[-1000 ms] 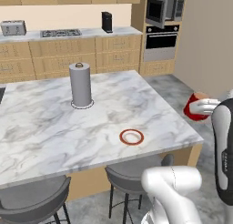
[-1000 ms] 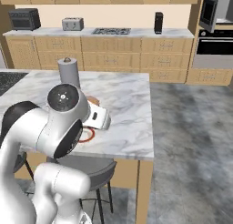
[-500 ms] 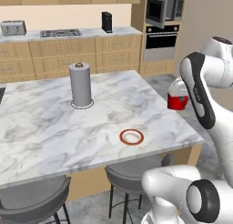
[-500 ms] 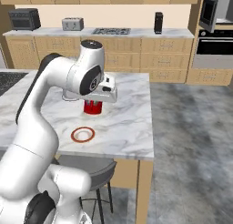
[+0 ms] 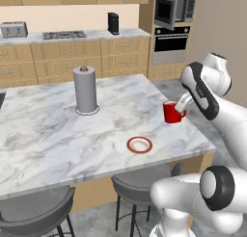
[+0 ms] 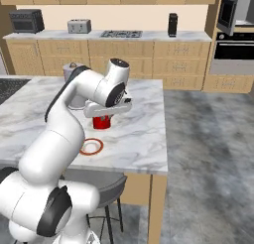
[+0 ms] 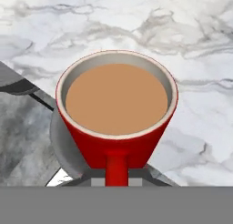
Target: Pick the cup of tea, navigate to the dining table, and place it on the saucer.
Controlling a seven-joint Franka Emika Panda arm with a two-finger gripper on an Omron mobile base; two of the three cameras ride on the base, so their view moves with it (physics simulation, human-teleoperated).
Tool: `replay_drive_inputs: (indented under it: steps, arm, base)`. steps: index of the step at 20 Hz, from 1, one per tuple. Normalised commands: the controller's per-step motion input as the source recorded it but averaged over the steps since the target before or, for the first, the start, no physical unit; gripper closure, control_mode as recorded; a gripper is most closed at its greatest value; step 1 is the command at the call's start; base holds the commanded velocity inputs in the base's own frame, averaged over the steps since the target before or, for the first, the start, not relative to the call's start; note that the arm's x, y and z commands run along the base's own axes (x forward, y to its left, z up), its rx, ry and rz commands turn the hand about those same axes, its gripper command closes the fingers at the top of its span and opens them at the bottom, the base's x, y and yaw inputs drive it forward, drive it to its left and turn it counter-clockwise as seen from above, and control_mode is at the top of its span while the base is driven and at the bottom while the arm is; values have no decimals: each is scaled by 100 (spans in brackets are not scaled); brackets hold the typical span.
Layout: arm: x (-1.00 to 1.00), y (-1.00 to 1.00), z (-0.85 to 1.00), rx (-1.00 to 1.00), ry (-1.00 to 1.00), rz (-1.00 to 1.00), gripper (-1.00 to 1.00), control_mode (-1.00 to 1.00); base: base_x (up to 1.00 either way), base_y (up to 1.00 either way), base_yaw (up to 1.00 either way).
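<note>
No text, label, brand, number or sign can be read on any surface or object in these views.
</note>
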Motion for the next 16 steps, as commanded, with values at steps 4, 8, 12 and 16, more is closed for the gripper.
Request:
replay_drive_inputs:
  steps: [4, 8, 12, 16]
  arm:
    - [19, 29, -71, 1, -29, 46, 100, -100]
    - [29, 38, -71, 0, -17, 47, 100, -100]
    - [43, 45, -45, 0, 4, 43, 100, -100]
    - [50, 47, -3, 0, 24, 38, 100, -100]
  base:
    - [0, 0, 0]
    - [0, 0, 0]
    - [0, 0, 0]
    - [0, 0, 0]
